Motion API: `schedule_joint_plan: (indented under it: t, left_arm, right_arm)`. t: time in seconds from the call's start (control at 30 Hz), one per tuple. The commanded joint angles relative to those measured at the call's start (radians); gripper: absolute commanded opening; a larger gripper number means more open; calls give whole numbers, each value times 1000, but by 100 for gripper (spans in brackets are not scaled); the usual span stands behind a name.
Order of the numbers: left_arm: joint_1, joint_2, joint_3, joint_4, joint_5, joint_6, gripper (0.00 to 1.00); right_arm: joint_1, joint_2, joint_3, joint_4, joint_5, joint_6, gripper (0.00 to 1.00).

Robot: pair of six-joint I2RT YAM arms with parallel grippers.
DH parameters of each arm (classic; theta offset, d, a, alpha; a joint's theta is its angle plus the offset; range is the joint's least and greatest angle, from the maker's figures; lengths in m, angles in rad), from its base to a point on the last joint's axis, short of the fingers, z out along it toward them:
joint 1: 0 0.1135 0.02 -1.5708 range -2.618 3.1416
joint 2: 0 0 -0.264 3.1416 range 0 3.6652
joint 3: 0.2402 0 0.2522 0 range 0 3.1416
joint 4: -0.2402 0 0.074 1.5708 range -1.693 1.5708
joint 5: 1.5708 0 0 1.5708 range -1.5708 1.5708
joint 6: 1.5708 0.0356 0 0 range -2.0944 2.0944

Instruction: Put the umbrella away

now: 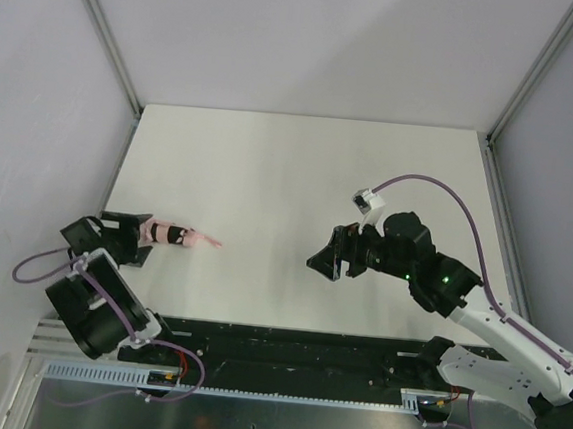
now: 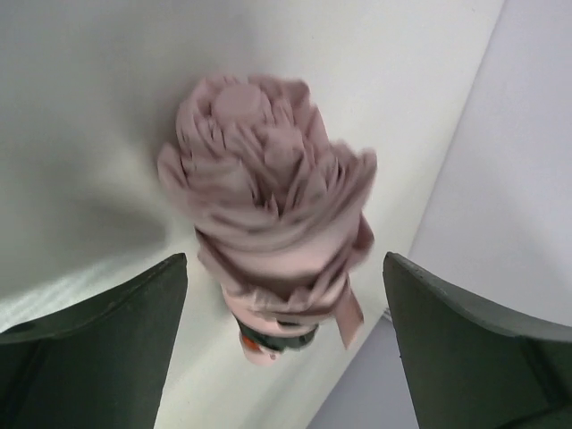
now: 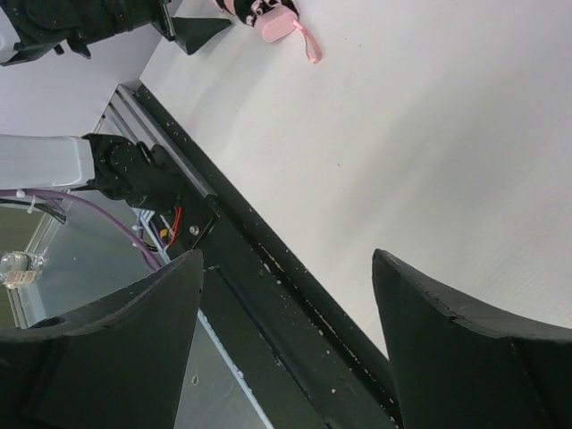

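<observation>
The pale pink umbrella [image 1: 171,233] is folded and wrapped, and lies on the white table at the left. Its handle and strap [image 1: 207,239] point right. My left gripper [image 1: 140,239] is open at its fabric end, one finger on each side, not closed on it. In the left wrist view the umbrella [image 2: 268,206] shows end-on and blurred between the open fingers [image 2: 107,340], with my left gripper [image 2: 284,268] around it. My right gripper [image 1: 325,260] is open and empty over the table's middle right. In the right wrist view [image 3: 286,259] the umbrella's handle [image 3: 275,20] is far off.
The white table [image 1: 300,176] is walled by grey panels with metal posts at the corners. A black rail [image 1: 295,346] runs along the near edge with the arm bases. The left wall is close beside the left gripper.
</observation>
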Motion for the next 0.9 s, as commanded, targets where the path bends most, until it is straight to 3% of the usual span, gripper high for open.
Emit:
schedule_joint_plan:
  t: [0.0, 0.2, 0.3, 0.47, 0.6, 0.77, 0.87]
  left_arm:
    - [9, -142, -25, -85, 46, -75, 92]
    - [-27, -381, 2, -180, 54, -128, 92]
    - [-150, -438, 77, -187, 33, -129, 92]
    - [-576, -504, 331, -185, -144, -21, 92]
    - [-964, -470, 501, -170, -234, 103, 93]
    - [-1243, -372, 742, -148, -94, 278, 95]
    - [-1365, -389, 831, -119, -90, 404, 95]
  right_arm:
    - [-5, 6, -3, 50, -32, -1, 79]
    - [-23, 18, -3, 74, -79, 2, 79]
    - [-28, 24, -3, 68, -70, 3, 80]
    - [-32, 7, -3, 13, 97, 22, 81]
    - [-55, -75, 4, -84, 384, 41, 82]
    - [-68, -224, 103, -266, 733, -19, 86]
    - [-69, -335, 200, -311, 830, -108, 91]
